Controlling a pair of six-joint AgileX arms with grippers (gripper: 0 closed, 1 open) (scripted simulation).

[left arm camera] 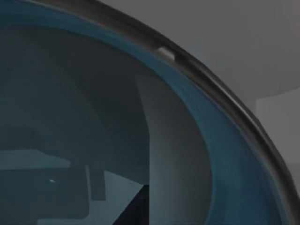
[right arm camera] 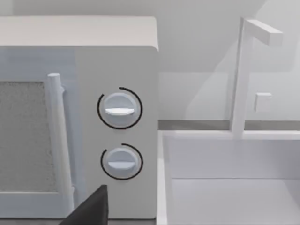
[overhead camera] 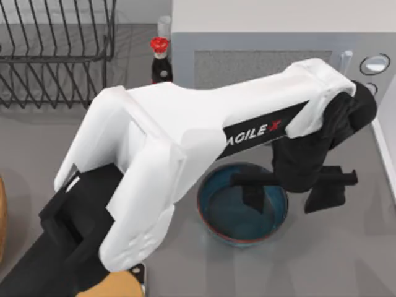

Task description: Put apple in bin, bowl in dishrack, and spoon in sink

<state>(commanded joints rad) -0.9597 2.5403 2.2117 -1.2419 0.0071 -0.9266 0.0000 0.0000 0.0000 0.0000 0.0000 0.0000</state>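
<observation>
The teal-blue bowl (overhead camera: 232, 213) with its reddish-brown rim stands upright on the grey counter, right of centre. My left arm reaches across from the lower left, and its gripper (overhead camera: 288, 199) is open over the bowl's right rim. One finger (overhead camera: 253, 197) hangs inside the bowl and the other (overhead camera: 326, 193) outside it. The left wrist view looks closely into the bowl's blue inner wall (left arm camera: 220, 154). The black wire dishrack (overhead camera: 55, 55) stands at the back left. The white sink (right arm camera: 234, 192) lies to the right of the microwave. The apple, spoon and bin are out of view.
A red-capped dark sauce bottle (overhead camera: 161, 62) stands beside the dishrack. The white microwave (overhead camera: 266, 55) fills the back, its knobs (right arm camera: 119, 108) near the sink's faucet (right arm camera: 241, 75). Tan rounded shapes sit at the left edge (overhead camera: 2, 216) and the bottom (overhead camera: 114, 286). My right gripper (right arm camera: 91, 208) is parked facing the microwave.
</observation>
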